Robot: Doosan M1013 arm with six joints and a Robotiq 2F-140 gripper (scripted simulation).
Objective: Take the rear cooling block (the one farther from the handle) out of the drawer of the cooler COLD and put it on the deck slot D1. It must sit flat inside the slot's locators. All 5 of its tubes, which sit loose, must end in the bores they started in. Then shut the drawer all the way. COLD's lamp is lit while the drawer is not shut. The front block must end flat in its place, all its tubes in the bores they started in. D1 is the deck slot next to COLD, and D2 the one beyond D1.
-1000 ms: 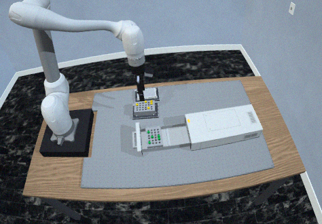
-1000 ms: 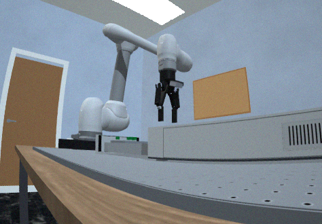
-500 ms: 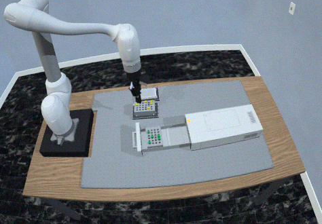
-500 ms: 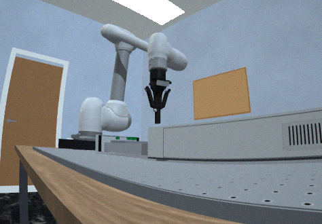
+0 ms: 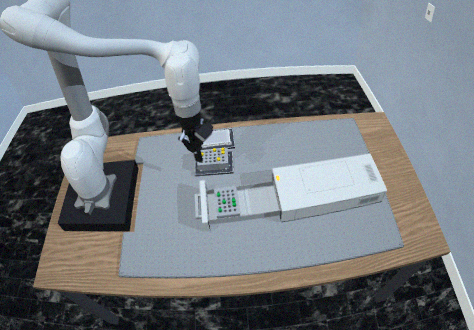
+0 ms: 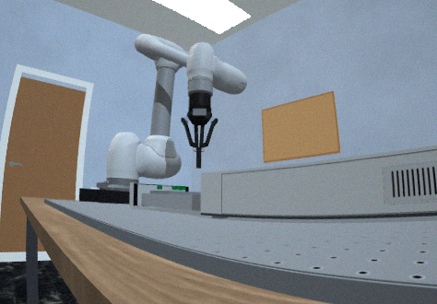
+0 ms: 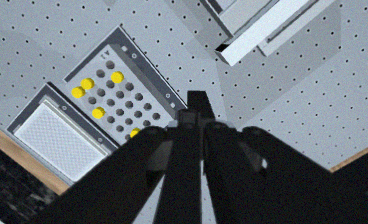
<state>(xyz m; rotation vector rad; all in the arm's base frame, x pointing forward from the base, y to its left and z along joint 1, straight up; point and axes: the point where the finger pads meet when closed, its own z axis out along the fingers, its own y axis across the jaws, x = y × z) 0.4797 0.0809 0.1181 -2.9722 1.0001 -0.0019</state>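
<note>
The rear block [image 5: 215,165] [image 7: 115,107] lies within the dark frame of D1 [image 5: 215,173] [image 7: 147,66] and looks flat. Several yellow tubes stand in its bores. My gripper [image 5: 199,158] [image 6: 198,165] [image 7: 195,105] is shut and empty, in the air above the handle-side edge of D1. The drawer [image 5: 260,200] [image 6: 159,200] is out of the cooler COLD [image 5: 332,194] [image 6: 300,188], whose lamp [image 5: 278,178] is lit yellow. The front block [image 5: 228,205] sits behind the drawer's handle [image 5: 198,207], with several green tubes in its bores. How deep the tubes sit cannot be told.
D2 [image 7: 27,111], beyond D1, holds a white textured plate [image 5: 219,138] [image 7: 60,140]. The drawer's front panel [image 5: 204,201] [image 7: 265,30] stands upright beside D1. The arm's black base [image 5: 70,219] is at the table's left end.
</note>
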